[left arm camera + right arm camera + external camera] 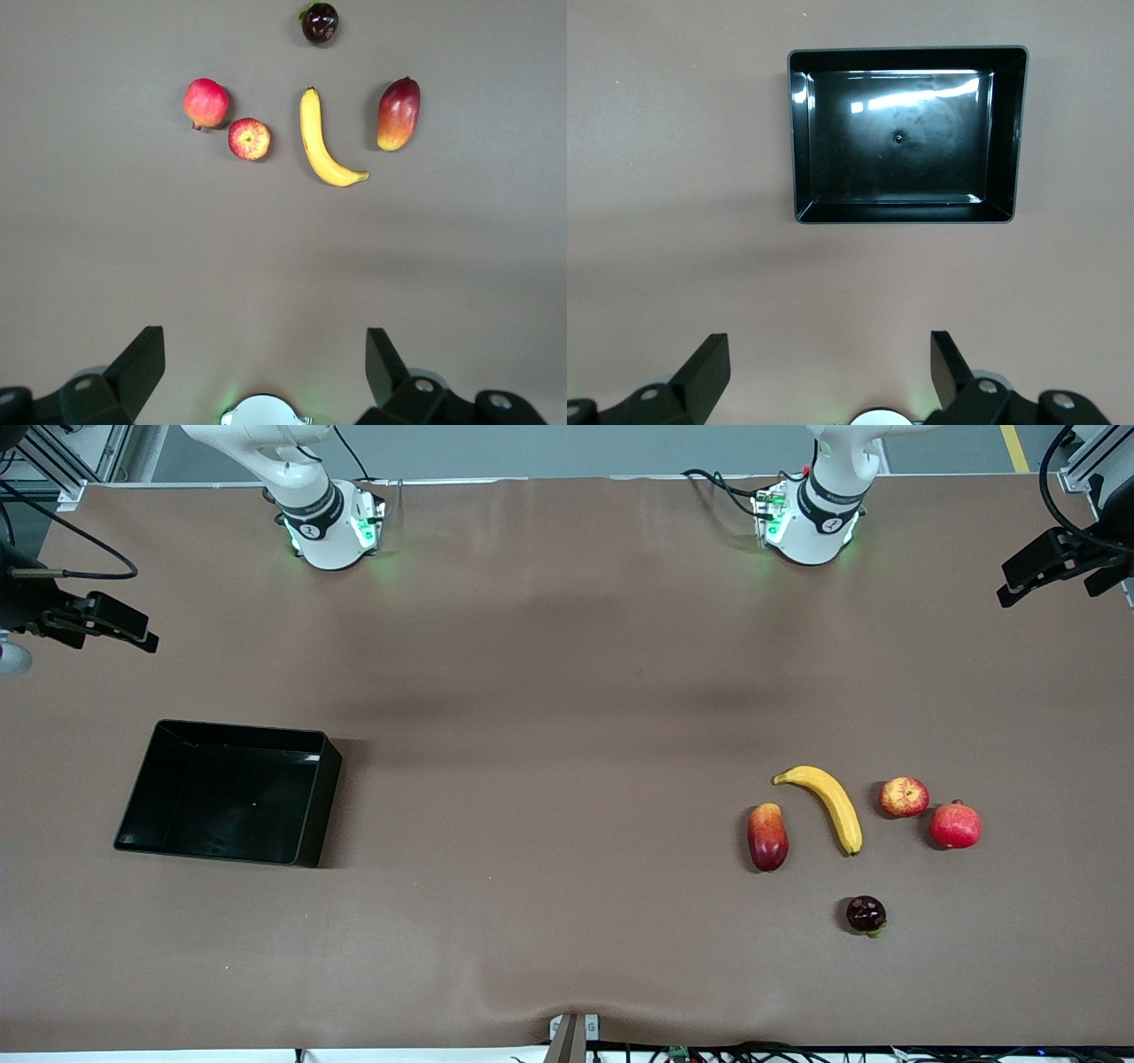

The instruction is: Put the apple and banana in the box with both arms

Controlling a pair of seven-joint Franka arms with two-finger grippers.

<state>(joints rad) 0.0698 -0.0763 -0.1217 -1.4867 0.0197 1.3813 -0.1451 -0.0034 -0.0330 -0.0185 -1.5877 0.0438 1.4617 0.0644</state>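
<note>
The apple (904,796), red with yellow patches, lies at the left arm's end of the table, beside the long yellow banana (824,804). Both also show in the left wrist view, the apple (250,139) and the banana (321,142). The black box (226,797) stands empty at the right arm's end and also shows in the right wrist view (799,133). My left gripper (264,341) is open and empty, high over bare table near its base. My right gripper (828,345) is open and empty, high over bare table near its base. Both grippers show in the front view.
A pinkish-red round fruit with a crown tip (956,825) lies beside the apple. An elongated red-and-yellow fruit (767,837) lies beside the banana. A small dark fruit (866,914) lies nearer the front camera. Black grippers overhang both table ends.
</note>
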